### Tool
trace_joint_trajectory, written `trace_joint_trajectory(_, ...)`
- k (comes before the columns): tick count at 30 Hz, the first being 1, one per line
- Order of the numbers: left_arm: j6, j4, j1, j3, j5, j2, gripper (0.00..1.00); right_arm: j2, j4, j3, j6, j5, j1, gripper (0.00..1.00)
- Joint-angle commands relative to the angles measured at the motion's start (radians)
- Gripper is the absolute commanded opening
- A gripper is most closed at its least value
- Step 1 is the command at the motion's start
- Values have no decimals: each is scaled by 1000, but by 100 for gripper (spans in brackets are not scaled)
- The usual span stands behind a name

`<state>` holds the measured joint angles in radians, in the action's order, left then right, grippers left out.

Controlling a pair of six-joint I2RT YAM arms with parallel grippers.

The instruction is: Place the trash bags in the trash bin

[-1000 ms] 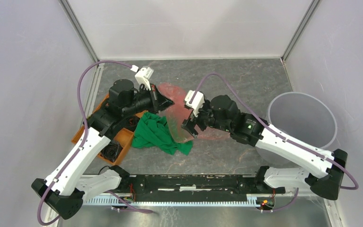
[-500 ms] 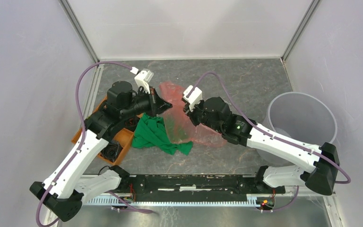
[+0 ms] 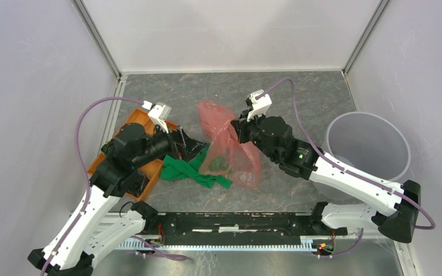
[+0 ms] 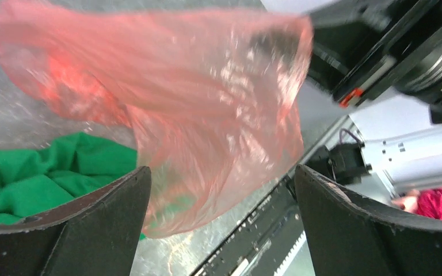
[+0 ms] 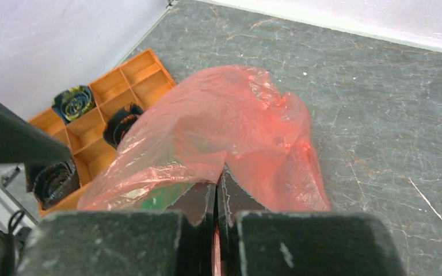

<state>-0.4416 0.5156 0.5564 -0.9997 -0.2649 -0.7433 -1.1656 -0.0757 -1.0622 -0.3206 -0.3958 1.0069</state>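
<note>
The right hand [image 3: 237, 127] is clamped on the trash bag [image 3: 230, 155]. In the right wrist view its two fingers [image 5: 198, 201] are pressed together with a fold of the red-pink film pinched between them, and the rest of the bag [image 5: 236, 115] billows out beyond the tips. From above, the bag hangs from that hand as a crumpled sheet over the middle of the bench [image 3: 299, 98], its lower part draping toward the near edge and overlapping one end of the green cloth [image 3: 187, 168]. The left hand [image 3: 191, 148] is spread apart and grips nothing. In the left wrist view its two dark fingers [image 4: 86, 224] stand wide on either side of the frame, the bag [image 4: 207, 98] hangs in front of them, and the cloth [image 4: 40, 172] lies below on the left. The trash bin [image 3: 374, 146] stands upright at the right edge of the bench, beside the right arm and well apart from the bag. An orange tray [image 3: 144, 121] sits at the left edge under the left arm. Some of its compartments hold black rolls [image 5: 72, 100].
</note>
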Motion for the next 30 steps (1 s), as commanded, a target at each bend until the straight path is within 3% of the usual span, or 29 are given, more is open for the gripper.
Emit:
trace_joint_trajectory(1,-106,-89,3,121,-159,15,100,-1,33,-78,-63,-69,1,1)
trace_joint_trajectory(7,-176,-168,73,283,-82,119,100,-21,48,-132,-64,-76,1,0)
trace_joint_trajectory(10,-134,-152,91,309,-21,132,100,-17,49,-145,-62,-85,0,0)
trace_joint_trajectory(15,-91,-253,128,354,-64,111,100,-6,52,-154,-61,-85,1,0)
trace_joint_trajectory(18,-50,-235,161,327,46,72,99,1,47,-153,-65,-86,-1,1)
trace_joint_trajectory(21,-36,-195,180,284,161,7,81,7,47,-152,-62,-91,1,0)
trace_joint_trajectory(24,-34,-116,181,235,316,-36,48,19,24,-150,-43,-120,1,0)
trace_joint_trajectory(30,-7,-86,181,169,359,-3,6,149,-53,-63,81,-223,1,0)
